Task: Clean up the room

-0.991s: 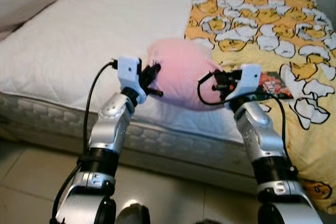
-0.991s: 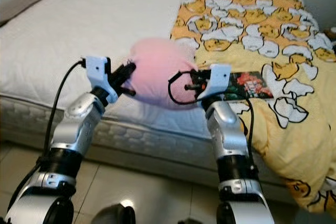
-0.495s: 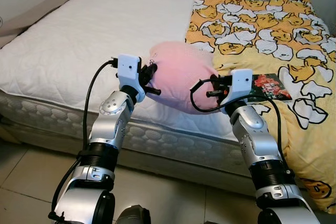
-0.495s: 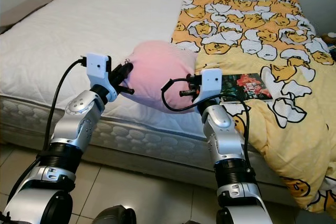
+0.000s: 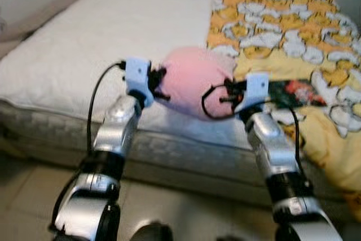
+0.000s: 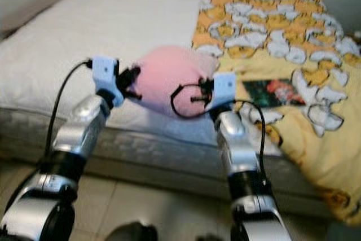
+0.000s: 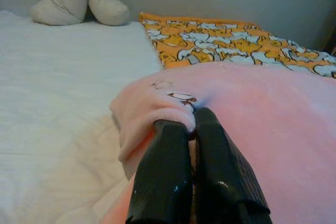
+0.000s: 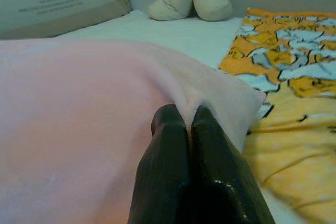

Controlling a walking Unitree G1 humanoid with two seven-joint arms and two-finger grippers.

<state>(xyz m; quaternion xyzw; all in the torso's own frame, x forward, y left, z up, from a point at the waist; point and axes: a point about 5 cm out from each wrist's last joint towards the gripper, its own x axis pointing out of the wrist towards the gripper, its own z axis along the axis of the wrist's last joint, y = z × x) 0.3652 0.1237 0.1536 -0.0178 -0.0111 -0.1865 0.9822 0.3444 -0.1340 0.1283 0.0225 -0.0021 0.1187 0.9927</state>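
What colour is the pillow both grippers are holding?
Plain pink pillow, clearest in the left wrist view.

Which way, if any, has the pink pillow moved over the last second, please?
To the left. The pink pillow is now over the mattress edge, just left of the book, pinched by the left gripper and right gripper.

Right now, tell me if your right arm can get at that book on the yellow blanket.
Probably not yet: the right gripper is shut on the pink pillow. The book lies close beside it, nothing covering it, so releasing first should free the way.
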